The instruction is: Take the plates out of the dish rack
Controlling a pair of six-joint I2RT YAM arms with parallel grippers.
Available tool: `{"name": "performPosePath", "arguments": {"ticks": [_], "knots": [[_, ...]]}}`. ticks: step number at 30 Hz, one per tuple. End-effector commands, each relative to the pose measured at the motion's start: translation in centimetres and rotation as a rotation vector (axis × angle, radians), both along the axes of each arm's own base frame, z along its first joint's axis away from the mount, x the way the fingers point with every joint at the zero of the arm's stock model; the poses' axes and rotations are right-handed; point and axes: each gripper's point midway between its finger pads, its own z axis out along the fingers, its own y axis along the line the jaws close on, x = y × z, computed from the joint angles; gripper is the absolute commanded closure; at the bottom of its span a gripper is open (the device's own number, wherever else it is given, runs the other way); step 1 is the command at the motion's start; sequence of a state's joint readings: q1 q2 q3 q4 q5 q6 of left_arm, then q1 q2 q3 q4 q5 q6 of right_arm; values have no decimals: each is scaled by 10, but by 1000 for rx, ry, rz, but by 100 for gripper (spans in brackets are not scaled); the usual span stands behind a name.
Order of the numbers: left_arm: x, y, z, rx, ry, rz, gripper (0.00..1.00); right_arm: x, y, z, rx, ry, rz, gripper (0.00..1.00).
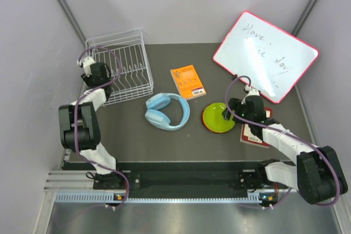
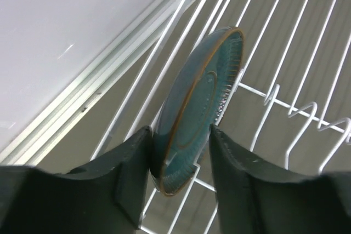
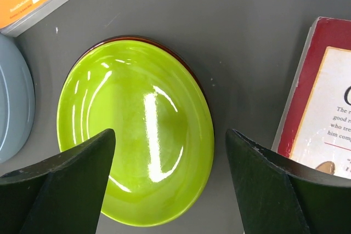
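The white wire dish rack [image 1: 123, 67] stands at the back left and also shows in the left wrist view [image 2: 263, 96]. My left gripper [image 1: 94, 75] reaches into its left side. In the left wrist view the gripper [image 2: 180, 130] is closing on the teal-blue plate [image 2: 203, 91], which stands on edge on the rack's wires. The yellow-green plate [image 1: 219, 118] lies flat on the table on top of other plates. A dark red rim [image 3: 181, 61] shows under it. My right gripper [image 1: 229, 114] hovers open and empty over the yellow-green plate [image 3: 137, 119].
Light blue headphones [image 1: 167, 110] lie mid-table, left of the plate stack. An orange book [image 1: 187, 81] lies behind them. A red book [image 1: 255, 132] lies right of the stack, under my right arm. A pink-framed whiteboard [image 1: 266, 56] leans at the back right.
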State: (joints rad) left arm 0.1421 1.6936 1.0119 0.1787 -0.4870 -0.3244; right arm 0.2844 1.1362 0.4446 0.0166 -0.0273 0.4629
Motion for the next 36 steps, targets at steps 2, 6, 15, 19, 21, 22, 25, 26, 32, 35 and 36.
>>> {"name": "performPosePath", "arguments": {"ticks": [2, 6, 15, 19, 21, 22, 25, 26, 32, 35, 36], "knots": [[13, 10, 26, 38, -94, 27, 53, 7, 3, -3, 36, -22, 21, 19], [12, 11, 19, 39, -77, 27, 63, 6, 4, -5, 43, -13, 31, 19], [12, 9, -1, 37, -25, 8, 97, 4, 0, -5, 40, -11, 24, 20], [13, 9, -5, 49, -7, -7, 100, 4, 0, -3, 36, -12, 28, 20], [13, 9, -4, 60, -6, -12, 100, 4, 0, -3, 35, -14, 27, 20], [13, 9, -1, 67, -7, -17, 100, 4, -1, -3, 34, -13, 26, 20], [13, 10, 16, 95, -33, -19, 100, 4, 0, -5, 32, -7, 28, 20], [12, 10, 18, 107, -33, -13, 100, 4, 0, -5, 32, -6, 28, 20], [1, 2, 52, 176, -87, -8, 100, 5, 1, -5, 35, -2, 36, 20], [-6, 0, 71, 224, -114, 11, 100, 4, 1, -3, 36, -11, 37, 20], [-9, 1, 79, 249, -119, 12, 100, 3, 1, -2, 38, -12, 36, 20]]}}
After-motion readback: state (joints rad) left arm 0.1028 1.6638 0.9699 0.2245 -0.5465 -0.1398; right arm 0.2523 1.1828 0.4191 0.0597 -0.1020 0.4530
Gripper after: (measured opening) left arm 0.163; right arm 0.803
